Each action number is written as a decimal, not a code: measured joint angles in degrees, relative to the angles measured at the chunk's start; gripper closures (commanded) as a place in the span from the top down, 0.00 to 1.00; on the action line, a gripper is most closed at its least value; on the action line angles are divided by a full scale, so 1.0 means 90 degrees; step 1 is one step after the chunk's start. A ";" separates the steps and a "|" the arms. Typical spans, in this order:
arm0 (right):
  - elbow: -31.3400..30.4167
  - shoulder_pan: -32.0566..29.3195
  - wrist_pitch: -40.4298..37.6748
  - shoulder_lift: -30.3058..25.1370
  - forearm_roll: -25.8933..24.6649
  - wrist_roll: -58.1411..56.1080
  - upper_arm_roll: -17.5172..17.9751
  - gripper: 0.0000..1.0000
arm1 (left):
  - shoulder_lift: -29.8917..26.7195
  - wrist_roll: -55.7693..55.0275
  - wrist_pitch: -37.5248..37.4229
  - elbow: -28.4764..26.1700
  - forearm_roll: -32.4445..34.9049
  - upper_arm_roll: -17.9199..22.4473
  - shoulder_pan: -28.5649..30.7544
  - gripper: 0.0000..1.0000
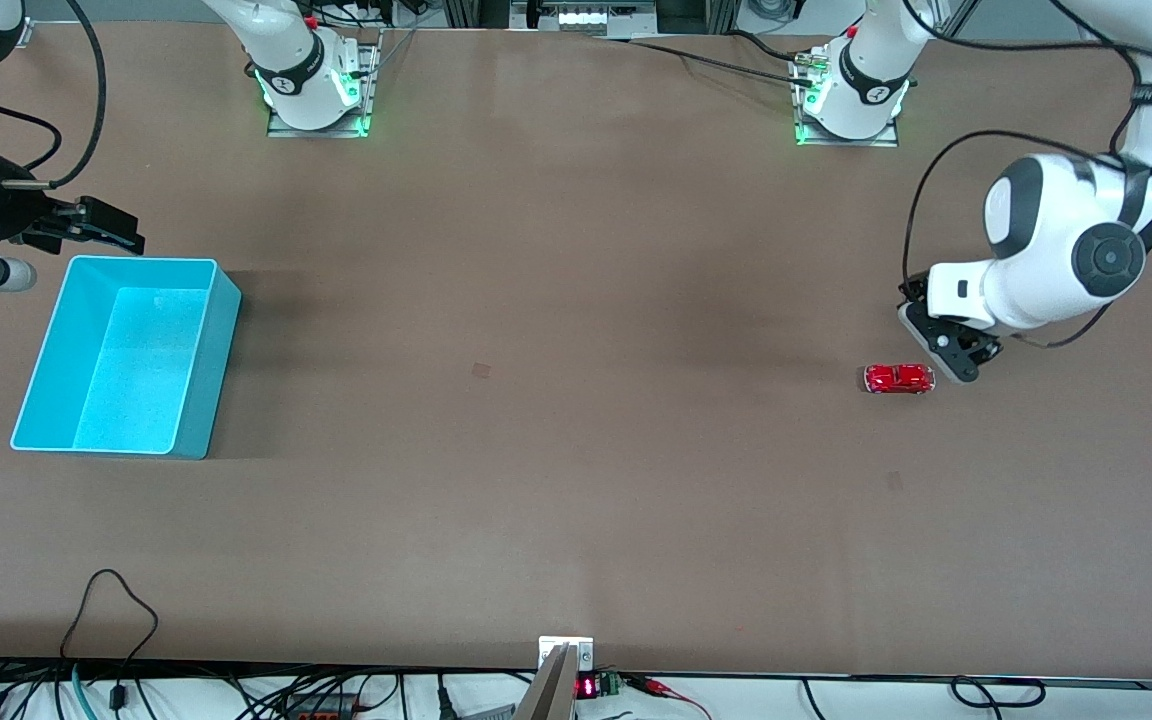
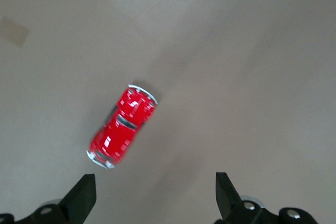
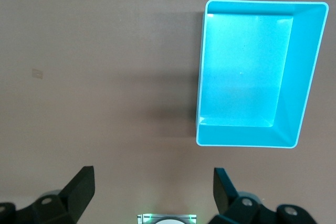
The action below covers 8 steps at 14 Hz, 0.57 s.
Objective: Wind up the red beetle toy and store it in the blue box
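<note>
The red beetle toy [image 1: 899,378] stands on the brown table toward the left arm's end. In the left wrist view it [image 2: 122,126] lies just ahead of the fingertips, off to one side of the gap. My left gripper [image 1: 971,362] is open and empty, well above the bare table beside the toy and not touching it; it also shows in its own view [image 2: 155,195]. The blue box [image 1: 211,370] stands empty toward the right arm's end and shows in the right wrist view [image 3: 302,77]. My right gripper [image 1: 121,230] is open and empty, over the table just past the box's rim [image 3: 152,190].
Both arm bases [image 1: 316,90] [image 1: 851,100] stand along the table's edge farthest from the front camera. A metal bracket [image 1: 566,655] and loose cables [image 1: 116,610] lie at the nearest edge. A small pale mark [image 1: 481,371] is on the table's middle.
</note>
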 measured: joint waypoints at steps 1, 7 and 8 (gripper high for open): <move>0.0000 0.0000 0.0000 0.0000 0.0000 0.0000 0.0000 1.00 | 0.0149 0.0417 0.0202 0.0020 0.0002 0.0001 0.0036 1.00; 0.0000 0.0000 0.0000 0.0000 0.0000 0.0000 0.0000 1.00 | 0.0880 0.2361 0.1218 0.0109 0.0004 0.0005 0.0100 1.00; 0.0000 0.0000 0.0000 0.0001 0.0001 0.0000 0.0001 1.00 | 0.0984 0.2498 0.1276 0.0116 0.0004 0.0005 0.0106 1.00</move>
